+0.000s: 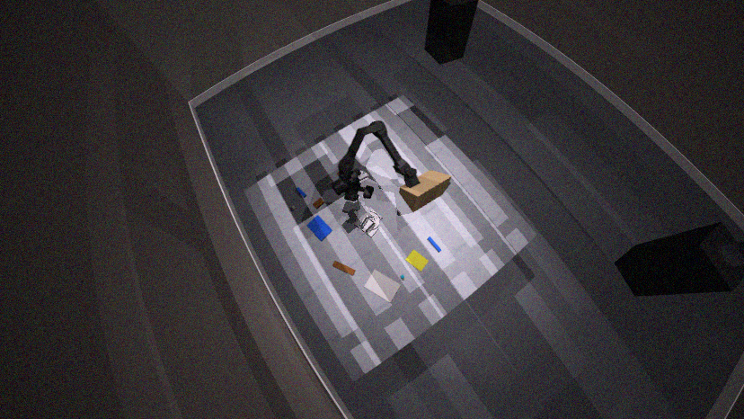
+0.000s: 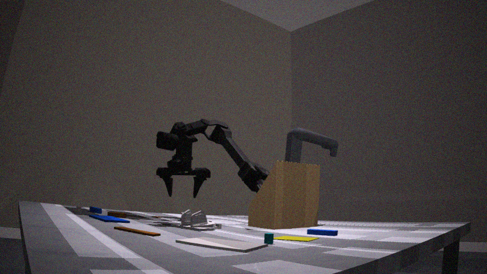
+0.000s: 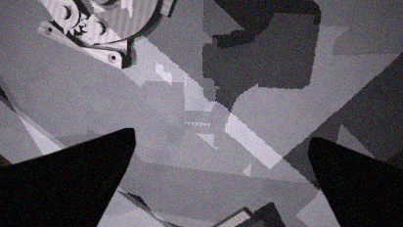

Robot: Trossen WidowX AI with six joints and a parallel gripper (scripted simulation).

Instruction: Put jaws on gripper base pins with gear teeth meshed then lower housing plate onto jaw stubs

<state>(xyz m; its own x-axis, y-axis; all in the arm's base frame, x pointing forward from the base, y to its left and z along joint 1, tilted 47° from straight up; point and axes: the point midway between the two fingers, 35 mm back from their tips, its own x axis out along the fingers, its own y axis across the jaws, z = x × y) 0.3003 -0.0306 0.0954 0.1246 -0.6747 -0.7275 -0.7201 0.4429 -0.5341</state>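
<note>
The pale gripper base lies flat on the table, at the upper left in the wrist view. Two toothed gear hubs sit side by side on it, teeth close together; I cannot tell if they fully mesh. Pale ribbed jaw parts stand up from the base. A light ribbed part, perhaps the housing plate, shows at the bottom edge of the wrist view, mostly cut off. My gripper is open and empty, above the table and to one side of the base.
A wooden block stands beside the arm's foot. A blue plate, brown strip, white plate, teal cube, yellow sheet and blue bar lie around.
</note>
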